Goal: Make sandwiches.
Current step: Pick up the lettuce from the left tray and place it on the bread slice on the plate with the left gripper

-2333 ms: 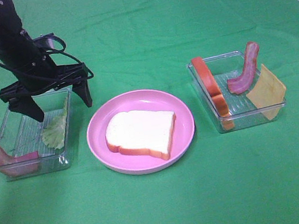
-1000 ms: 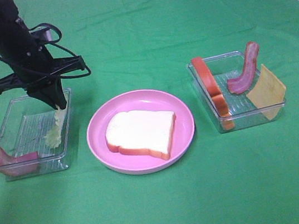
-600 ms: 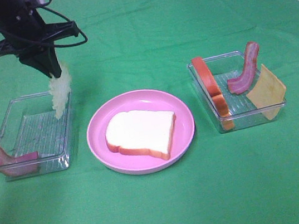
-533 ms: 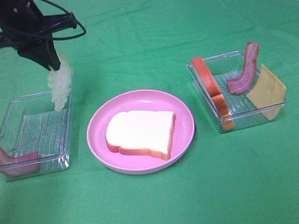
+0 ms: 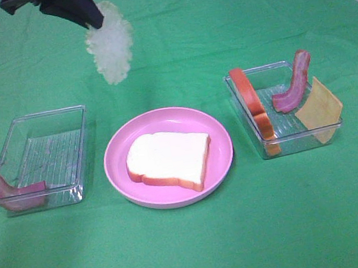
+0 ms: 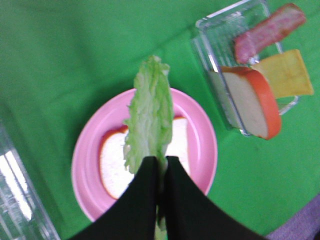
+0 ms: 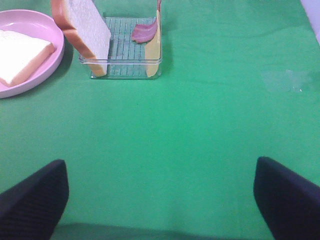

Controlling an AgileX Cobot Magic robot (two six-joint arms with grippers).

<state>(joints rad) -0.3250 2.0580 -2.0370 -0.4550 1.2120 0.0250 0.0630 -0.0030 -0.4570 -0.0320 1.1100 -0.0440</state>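
Observation:
High at the back left, my left gripper (image 5: pixel 92 13) is shut on a pale green lettuce leaf (image 5: pixel 110 46) that hangs in the air behind the pink plate (image 5: pixel 113 162). The left wrist view shows its fingers pinched on the lettuce leaf (image 6: pixel 150 115), with the plate (image 6: pixel 84 167) below. One white bread slice (image 5: pixel 169 157) with an orange-brown crust lies flat on the plate. My right gripper (image 7: pixel 159 167) is open and empty over bare green cloth, out of the high view.
The clear left tray (image 5: pixel 48 114) holds one bacon strip (image 5: pixel 9 191). The clear right tray (image 5: pixel 286 148) holds an upright bread slice (image 5: pixel 252 99), a bacon strip (image 5: pixel 295 83) and a yellow cheese square (image 5: pixel 319 109). Green cloth covers the table.
My left gripper closed on the lettuce in the left tray, lifted it out and carried it up and to the right. The left tray now holds only bacon.

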